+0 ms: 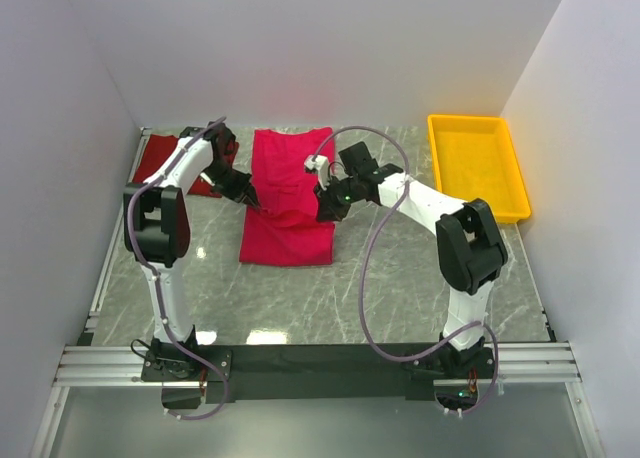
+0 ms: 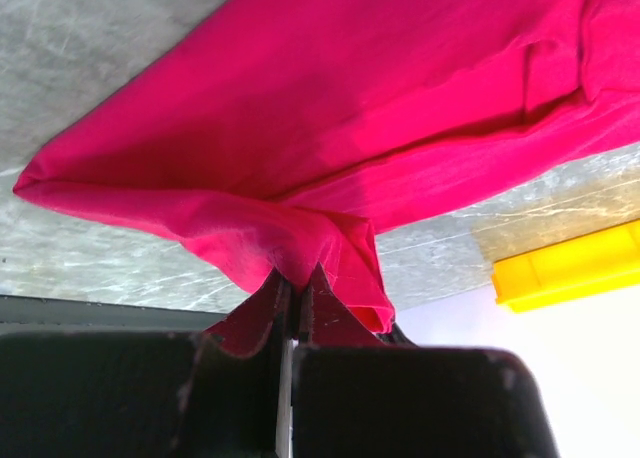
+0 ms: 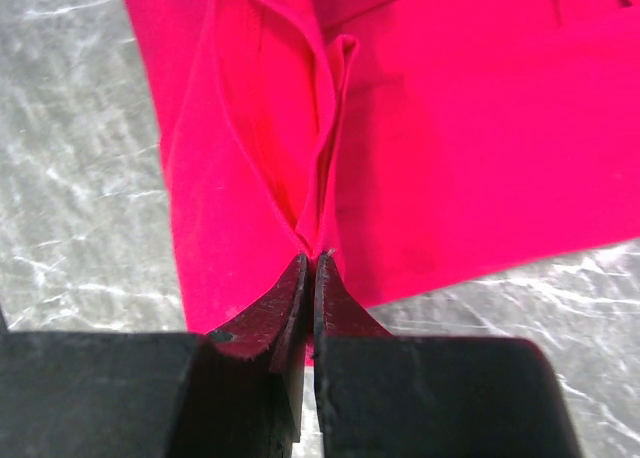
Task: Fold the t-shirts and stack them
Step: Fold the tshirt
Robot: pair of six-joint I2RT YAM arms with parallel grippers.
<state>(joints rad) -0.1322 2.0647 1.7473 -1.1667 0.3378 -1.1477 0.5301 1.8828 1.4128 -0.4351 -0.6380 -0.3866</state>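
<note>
Seen from above: bright crimson-pink t-shirt point(image 1: 290, 193) spread on the marble-patterned table point(image 1: 400, 288), pinched at mid-length from both sides.

Left gripper point(image 2: 297, 283) closed tight on a bunched fold of the crimson cloth, fabric rising straight ahead of the fingertips and fanning away to both sides. Right gripper point(image 3: 311, 263) likewise closed, on a narrow upright pleat, the rest of the shirt stretching ahead and to either side of its tips. Between the two grippers, a lifted ridge of cloth; on their base side, the lower part of the shirt lying flat.

Darker brick red t-shirt point(image 1: 160, 158) flat on the table behind the left gripper, partly hidden by that arm, apart from the crimson one. Yellow tray point(image 1: 515, 193) well off beyond the right gripper, not involved.

Judged as mid-fold on the crimson shirt; brick red shirt already folded, stacking not begun.

Possible trouble from here:
- Thin pinches, so a likely slip on one side under uneven pulling, leaving a skewed fold.
- Bunched cloth at the left tips, hence wrinkles locked in unless tensioned evenly.
- Dragging of the flat part across the smooth table, shifting the whole shirt instead of folding it.
- Perhaps extra layers caught in the right pleat; impossible to tell; if so, a lumpy crease on release.
- Left arm close over the brick red shirt, so some chance of snagging it on a wide swing.
</note>
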